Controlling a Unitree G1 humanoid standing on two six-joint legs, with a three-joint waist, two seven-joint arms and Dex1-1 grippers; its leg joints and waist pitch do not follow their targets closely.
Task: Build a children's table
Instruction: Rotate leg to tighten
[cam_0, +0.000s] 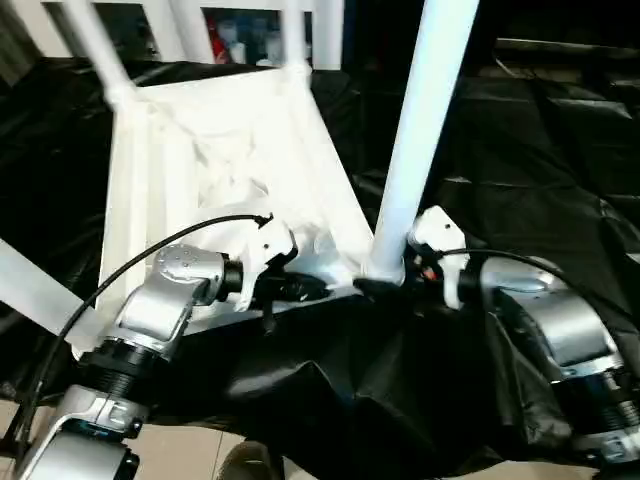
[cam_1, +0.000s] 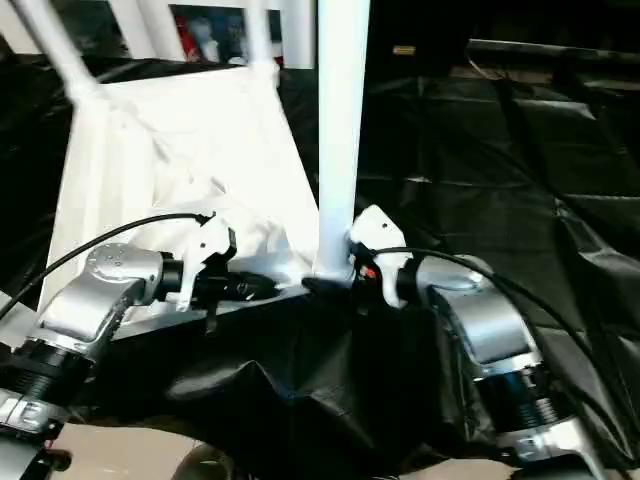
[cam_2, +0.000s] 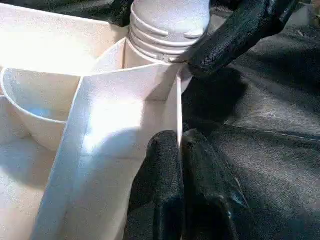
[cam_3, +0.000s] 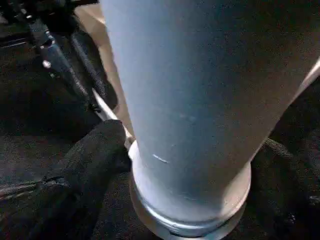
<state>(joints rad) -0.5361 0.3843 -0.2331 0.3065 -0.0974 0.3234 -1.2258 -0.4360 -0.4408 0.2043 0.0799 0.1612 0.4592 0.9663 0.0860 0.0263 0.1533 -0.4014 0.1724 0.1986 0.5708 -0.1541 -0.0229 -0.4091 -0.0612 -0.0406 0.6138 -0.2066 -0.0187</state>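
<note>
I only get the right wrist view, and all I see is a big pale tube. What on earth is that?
Observer: It's one leg of the children's table, standing upright in a near corner socket of the upturned tabletop.
Operator: Is anything steadying the top?
Observer: Yes, the left gripper is shut on its thin edge wall, close to that leg.
Operator: Any other legs fitted?
Observer: The far left leg rises from its corner too.
</note>
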